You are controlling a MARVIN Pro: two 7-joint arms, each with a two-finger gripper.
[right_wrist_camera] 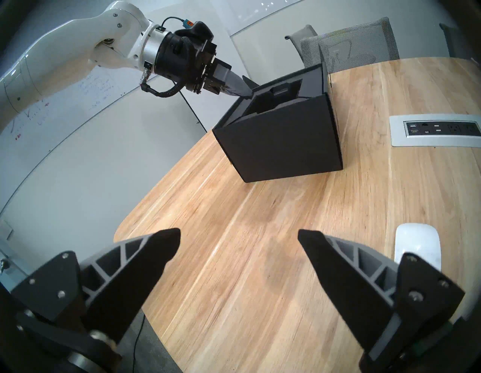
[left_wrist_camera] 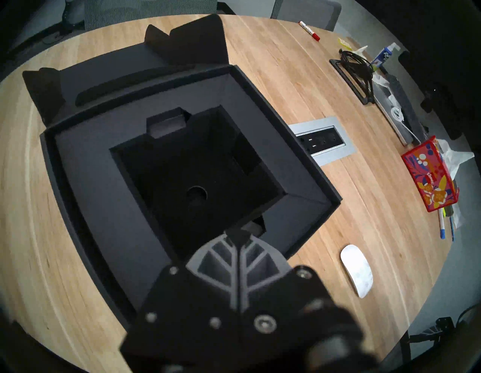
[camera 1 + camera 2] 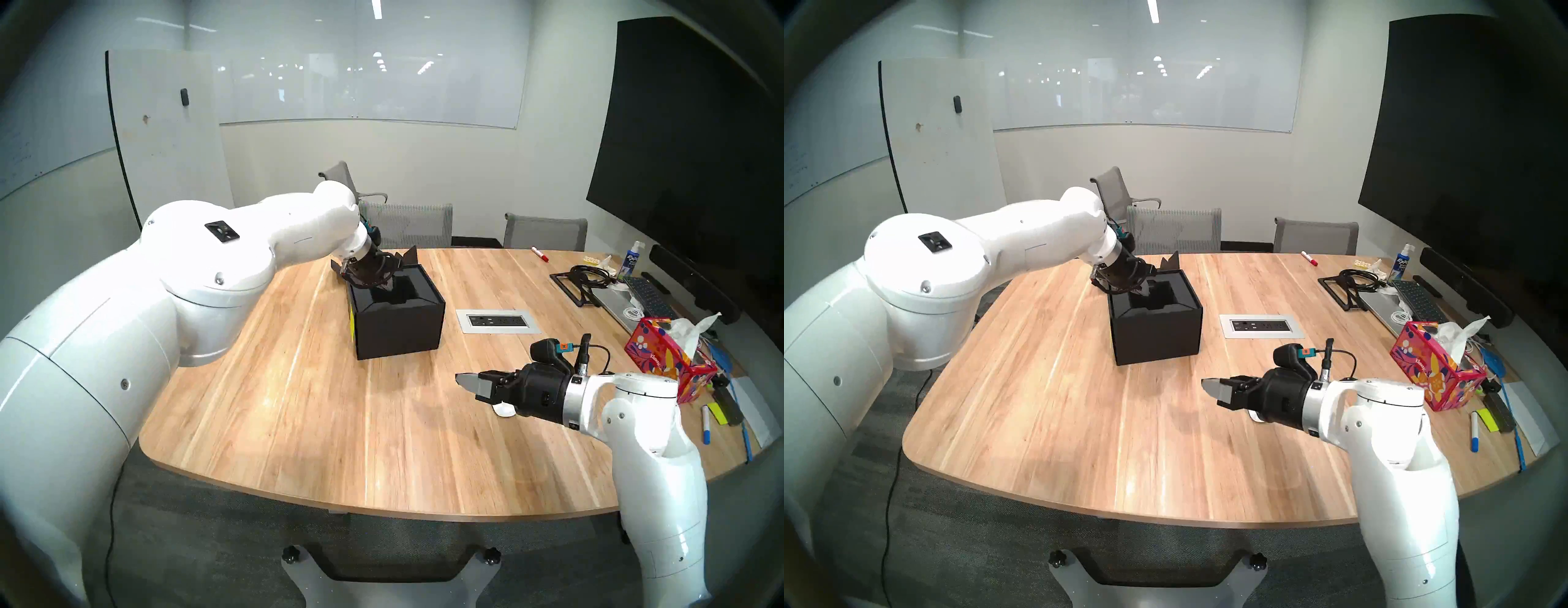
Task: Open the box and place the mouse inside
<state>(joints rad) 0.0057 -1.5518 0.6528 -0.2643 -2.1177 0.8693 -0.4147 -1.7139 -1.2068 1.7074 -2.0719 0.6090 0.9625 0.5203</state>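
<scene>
On the left, the left tool (image 3: 388,285) is seen angled downward over the open top of the box (image 3: 399,329), its fingers pressed together with nothing between them. In the left wrist view the joined fingertips are shown above the near edge of the black recessed insert (image 2: 197,182), whose deep square well with a round hole in its floor is exposed. The lid (image 2: 130,70) is folded back behind the box, its side flaps standing up. The box itself is placed on the wooden desk (image 3: 297,403), a little left of centre, and a strip of yellow-green is visible on its left face in the head view.

To the right of the box, a grey power outlet panel (image 3: 498,320) is set flush into the desk.

Further right and nearer the robot, the right tool (image 3: 471,384) is held above the desk, pointing roughly level toward the left, its fingers spread wide and empty, as the right wrist view shows. The mouse (image 1: 417,244), white and low, lies flat on the desk just beside and partly beneath this tool, well apart from the box; in the head views only a small white edge of it is seen under the tool.

At the far right edge, a red floral tissue box (image 3: 662,361), markers, a keyboard and cables are gathered.
</scene>
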